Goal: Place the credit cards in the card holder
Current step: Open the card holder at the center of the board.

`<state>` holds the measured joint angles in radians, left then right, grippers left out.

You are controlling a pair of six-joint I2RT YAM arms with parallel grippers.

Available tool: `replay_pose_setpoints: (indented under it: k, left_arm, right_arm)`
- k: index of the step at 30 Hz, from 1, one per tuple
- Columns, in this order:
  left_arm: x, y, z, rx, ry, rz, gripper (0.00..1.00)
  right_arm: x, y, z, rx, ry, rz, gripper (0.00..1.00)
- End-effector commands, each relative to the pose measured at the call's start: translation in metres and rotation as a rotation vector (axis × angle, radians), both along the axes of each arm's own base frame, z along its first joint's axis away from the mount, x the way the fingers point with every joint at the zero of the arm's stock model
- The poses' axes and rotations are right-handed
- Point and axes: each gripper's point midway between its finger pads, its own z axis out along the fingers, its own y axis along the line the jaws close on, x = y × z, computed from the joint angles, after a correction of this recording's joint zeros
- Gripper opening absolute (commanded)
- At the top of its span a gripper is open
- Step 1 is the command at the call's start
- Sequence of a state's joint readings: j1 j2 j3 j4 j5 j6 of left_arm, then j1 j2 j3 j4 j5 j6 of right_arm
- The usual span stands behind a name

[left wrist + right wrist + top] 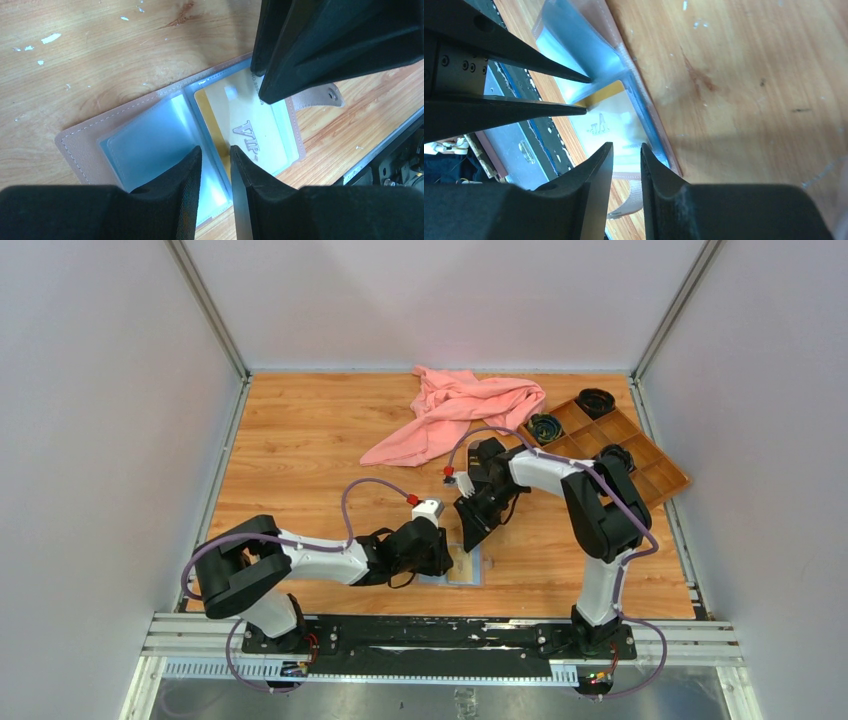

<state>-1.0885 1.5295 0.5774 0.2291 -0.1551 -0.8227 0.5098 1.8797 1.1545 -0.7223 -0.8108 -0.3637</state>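
Near the front edge of the worktop (100, 60), left pincer (215, 152) and right pincer (626, 147), each narrowly parted, touch the open card holder (90, 135), a cream credit card (245, 125) sleeved inside. Beyond lie a pink cloth (450, 410) and a brown tray (640, 455) holding dark round objects (545, 427).

Only thing I can actually read here is "VIP", in raised letters on the pale credit card (250, 120) with the yellow band. The card is tucked in a clear sleeve of the card holder (85, 145). In the left wrist view the word sits about mid-card and runs tilted, heading off toward 5 o'clock. There's also a line of tiny print at roughly 1 o'clock from it, way too blurry to make out. The right wrist view shows the same word, smaller and skewed. Top view: nothing legible at all.
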Motion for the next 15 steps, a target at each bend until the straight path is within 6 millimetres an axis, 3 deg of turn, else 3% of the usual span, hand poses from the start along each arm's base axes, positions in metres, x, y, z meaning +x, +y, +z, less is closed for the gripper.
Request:
replay_pose_setpoints:
  k: [1,11,15]
  left_arm:
    - [-0.007,0.02,-0.028,0.102,0.033,0.007,0.34]
    - [-0.009,0.022,-0.027,0.093,0.04,0.015,0.34]
    - [-0.011,0.02,-0.024,0.068,0.044,0.011,0.39]
  right_arm:
    - [0.004,-0.019,-0.007,-0.055,-0.019,-0.016,0.31]
    - [0.0,-0.021,-0.009,-0.051,0.03,-0.034,0.37]
    - [-0.006,-0.018,-0.013,-0.04,0.092,-0.04,0.38]
